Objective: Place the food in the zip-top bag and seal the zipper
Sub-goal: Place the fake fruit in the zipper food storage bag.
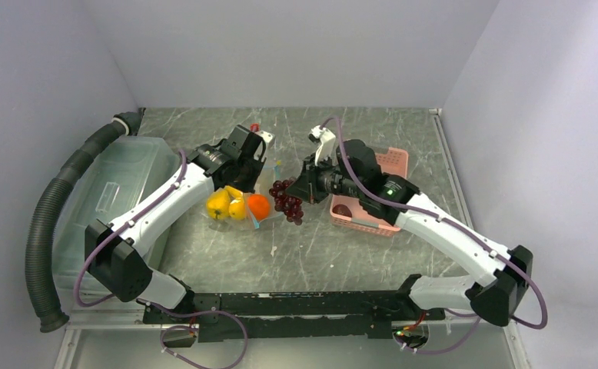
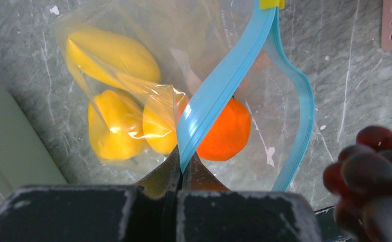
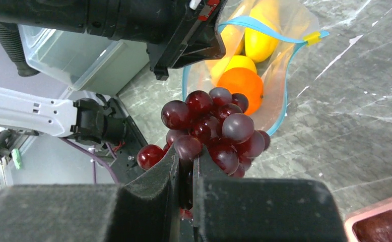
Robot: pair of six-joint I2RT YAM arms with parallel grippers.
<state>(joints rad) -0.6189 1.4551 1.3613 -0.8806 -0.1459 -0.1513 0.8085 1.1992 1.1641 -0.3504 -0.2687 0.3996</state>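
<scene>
**A:** Left gripper (image 2: 182,174) is pinched tight on the zipper (image 2: 224,80), lifting one lip. The zip-top bag (image 2: 133,80) lies on the table between the arms with its mouth gaping. Three yellow pieces (image 2: 108,128) and the orange ball (image 2: 226,133) are inside.

**B:** Right gripper (image 3: 186,161) is clamped on the grape bunch (image 3: 211,128), which hangs just outside the mouth.

**A:** On handling, we judge the film thin, limp and slippery, so we would hold only the stiffer strip. The grapes look light and knobbly and could snag the slack lip.

**B:** We can see where the pads meet the bunch, at its stem. From above, the left arm hides the bag's far end. There is a dark lump in the pink basket (image 1: 373,219) that we cannot identify.
</scene>
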